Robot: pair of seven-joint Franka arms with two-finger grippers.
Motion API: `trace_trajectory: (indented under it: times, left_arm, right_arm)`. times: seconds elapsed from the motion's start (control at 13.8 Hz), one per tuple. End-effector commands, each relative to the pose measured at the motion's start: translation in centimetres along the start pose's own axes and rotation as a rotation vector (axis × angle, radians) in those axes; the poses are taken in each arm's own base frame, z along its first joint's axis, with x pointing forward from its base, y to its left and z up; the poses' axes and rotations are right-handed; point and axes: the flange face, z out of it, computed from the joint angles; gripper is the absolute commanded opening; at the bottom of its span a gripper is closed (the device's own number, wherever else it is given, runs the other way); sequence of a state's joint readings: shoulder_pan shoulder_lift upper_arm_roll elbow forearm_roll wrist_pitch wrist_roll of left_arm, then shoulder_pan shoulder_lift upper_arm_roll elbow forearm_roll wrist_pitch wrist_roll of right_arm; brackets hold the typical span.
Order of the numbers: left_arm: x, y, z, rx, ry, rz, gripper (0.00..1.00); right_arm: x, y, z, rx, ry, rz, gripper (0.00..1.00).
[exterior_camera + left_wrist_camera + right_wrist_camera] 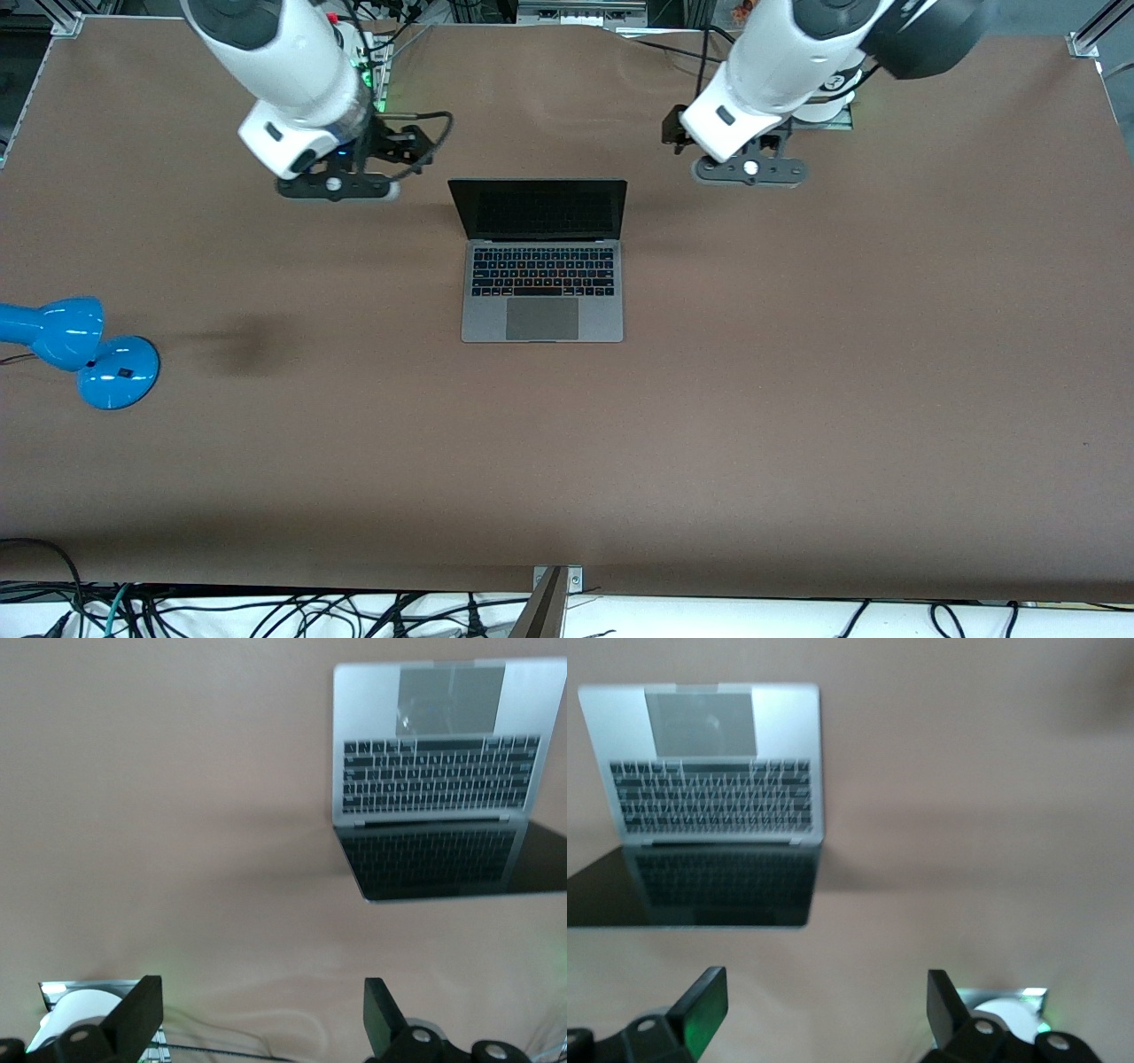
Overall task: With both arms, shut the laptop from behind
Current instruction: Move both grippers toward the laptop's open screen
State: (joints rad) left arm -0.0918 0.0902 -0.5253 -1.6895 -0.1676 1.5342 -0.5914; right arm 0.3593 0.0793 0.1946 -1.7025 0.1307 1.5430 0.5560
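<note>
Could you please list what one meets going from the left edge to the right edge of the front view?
Blue desk lamp → right end effector, open → open laptop → left end effector, open.

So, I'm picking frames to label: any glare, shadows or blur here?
Front view: sharp, with a dark shadow patch on the table beside the blue lamp. Both wrist views: soft; the laptop shows trackpad glare, its screen mirroring the keys.

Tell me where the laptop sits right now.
In the front view the laptop lies open mid-table, its screen toward the robots' bases, between the open right gripper and the open left gripper, neither touching it.
</note>
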Motion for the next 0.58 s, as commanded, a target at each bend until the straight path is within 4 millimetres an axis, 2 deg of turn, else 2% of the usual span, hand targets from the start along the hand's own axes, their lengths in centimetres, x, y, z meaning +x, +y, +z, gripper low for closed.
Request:
trace_trajectory:
  times: [0.0,0.07,0.15,0.22,0.29,0.36,0.44,0.51]
  left_arm:
    - [0.7,2.0,1.5,-0.025,-0.061,0.000,1.00]
    - [0.5,2.4,2.0,-0.061,-0.100,-0.016,0.96]
    - [0.8,2.8,2.7,-0.079,-0.136,-0.029,0.88]
    - [0.7,3.5,3.5,-0.081,-0.160,-0.041,0.83]
    - [0.3,4.9,4.6,-0.072,-0.183,-0.053,0.75]
    - [-0.1,6.0,5.4,-0.057,-0.189,-0.077,0.53]
    - [-0.6,6.9,6.2,-0.050,-0.181,-0.105,0.27]
    - [-0.7,7.5,6.9,-0.045,-0.183,-0.140,0.06]
  right_arm:
    - [-0.4,-0.6,3.7,0.050,-0.127,0.037,0.85]
    - [-0.5,-0.9,4.6,0.065,-0.162,0.039,0.76]
    - [-0.6,-1.1,5.7,0.077,-0.198,0.043,0.65]
    - [-0.6,-1.1,6.7,0.092,-0.234,0.054,0.59]
    - [-0.9,-1.4,7.5,0.109,-0.266,0.057,0.50]
    - [-0.9,-1.5,8.1,0.121,-0.291,0.061,0.43]
    - [-1.0,-1.5,8.7,0.123,-0.312,0.064,0.37]
    - [-1.0,-1.6,9.7,0.126,-0.348,0.068,0.28]
